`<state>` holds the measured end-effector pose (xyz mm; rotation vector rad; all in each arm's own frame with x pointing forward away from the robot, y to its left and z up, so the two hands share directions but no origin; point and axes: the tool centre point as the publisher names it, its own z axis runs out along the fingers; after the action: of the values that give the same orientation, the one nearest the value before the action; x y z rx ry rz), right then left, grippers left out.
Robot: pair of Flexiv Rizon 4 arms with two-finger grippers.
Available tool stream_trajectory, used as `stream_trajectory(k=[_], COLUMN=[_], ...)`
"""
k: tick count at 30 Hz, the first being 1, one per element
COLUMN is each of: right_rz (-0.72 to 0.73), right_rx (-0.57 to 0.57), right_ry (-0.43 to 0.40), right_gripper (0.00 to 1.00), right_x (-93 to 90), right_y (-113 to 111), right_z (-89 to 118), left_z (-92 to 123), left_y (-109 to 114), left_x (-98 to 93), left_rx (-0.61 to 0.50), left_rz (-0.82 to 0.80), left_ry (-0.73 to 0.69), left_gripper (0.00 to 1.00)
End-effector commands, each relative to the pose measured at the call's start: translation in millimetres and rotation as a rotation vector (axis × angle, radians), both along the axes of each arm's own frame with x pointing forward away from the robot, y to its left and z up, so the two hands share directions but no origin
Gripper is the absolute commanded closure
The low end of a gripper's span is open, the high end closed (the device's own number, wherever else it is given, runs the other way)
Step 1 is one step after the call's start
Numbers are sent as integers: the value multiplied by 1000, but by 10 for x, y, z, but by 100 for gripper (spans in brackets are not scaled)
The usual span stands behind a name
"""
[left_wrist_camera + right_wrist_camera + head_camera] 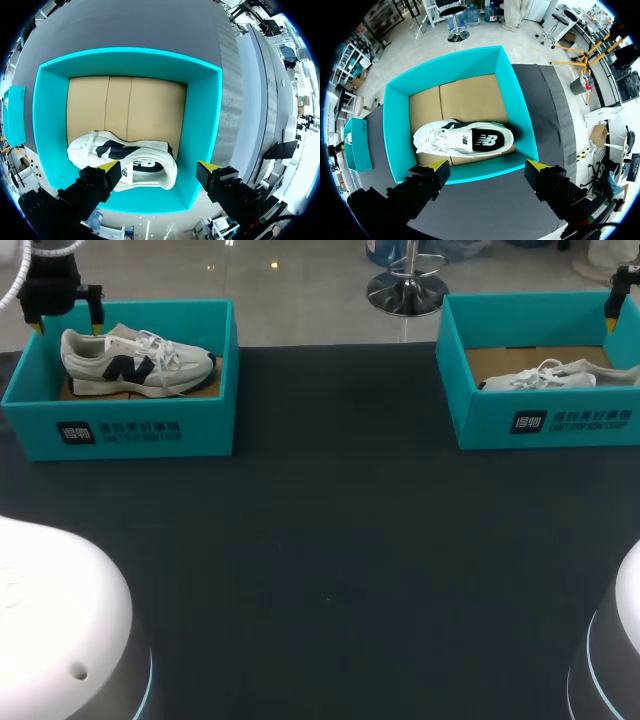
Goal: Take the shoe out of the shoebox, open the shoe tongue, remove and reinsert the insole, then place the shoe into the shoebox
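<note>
**Dark surface, two boxed sneakers, both grippers empty**

Dark grey cloth covers the surface (330,540), where two open teal cardboard shoeboxes stand well apart. The left gripper (159,170) hangs over the left shoebox (45,130), fingers spread and grasping nothing. The white sneaker with a navy side logo (125,160) sits just ahead of them, against the nearest box wall and partly under one fingertip. The right gripper (487,167) is likewise released over the right shoebox (395,130), and the second white sneaker (465,139) lies crosswise ahead of its fingers.

Each sneaker should be light, with a soft upper that yields and a stiffer sole. The heel collar or the midfoot looks the firmest place to pinch. Loose laces may snag, and an insole will likely be thin and floppy.

A dark insole seems to show through each opening, but whether it sits loose cannot be told. The tongues are only partly buried under laces. From overhead, the right shoebox's wall hides that sneaker's lower part, and the right fingers are cut off.
</note>
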<state>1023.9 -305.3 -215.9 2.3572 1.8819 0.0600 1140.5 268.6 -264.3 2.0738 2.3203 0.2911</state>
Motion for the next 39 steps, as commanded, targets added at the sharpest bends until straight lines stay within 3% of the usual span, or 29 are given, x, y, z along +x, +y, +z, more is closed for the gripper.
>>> stream_trajectory(k=[1,6,8,11,14,20,22,26,28,30,36,39], right_rz=[0,0,0,0,0,0,0,0,0,0,0,0], right_rx=[0,0,0,0,0,0,0,0,0,0,0,0], right_ry=[-1,-1,-1,-1,-1,-1,-1,-1,-1,-1,-1,-1], right_gripper=[0,0,0,0,0,0,0,0,0,0,0,0], right_x=[-5,-5,-5,-5,-5,-5,-5,-5,-5,-5,-5,-5], right_y=[-2,-2,-2,-2,-2,-2,-2,-2,-2,-2,-2,-2], right_z=[2,2,2,2,2,2,2,2,2,2,2,2], left_z=[-46,-73,-88,-118,-151,-196,-241,-315,-342,-387,-494,-536], left_y=[116,165,185,201,216,251,267,325,349,364,384,372], left_x=[129,217,249,295,346,419,456,536,568,601,685,708], left_rx=[-18,-22,-35,-40,-40,-55,-42,-31,-38,-38,-57,-64], left_rz=[-2,-9,-18,-34,-41,-59,-61,-55,-62,-64,-68,-78], left_ry=[17,25,28,22,23,25,19,23,32,33,46,49], left_gripper=[0,1,28,51,60,58,52,50,41,39,42,37])
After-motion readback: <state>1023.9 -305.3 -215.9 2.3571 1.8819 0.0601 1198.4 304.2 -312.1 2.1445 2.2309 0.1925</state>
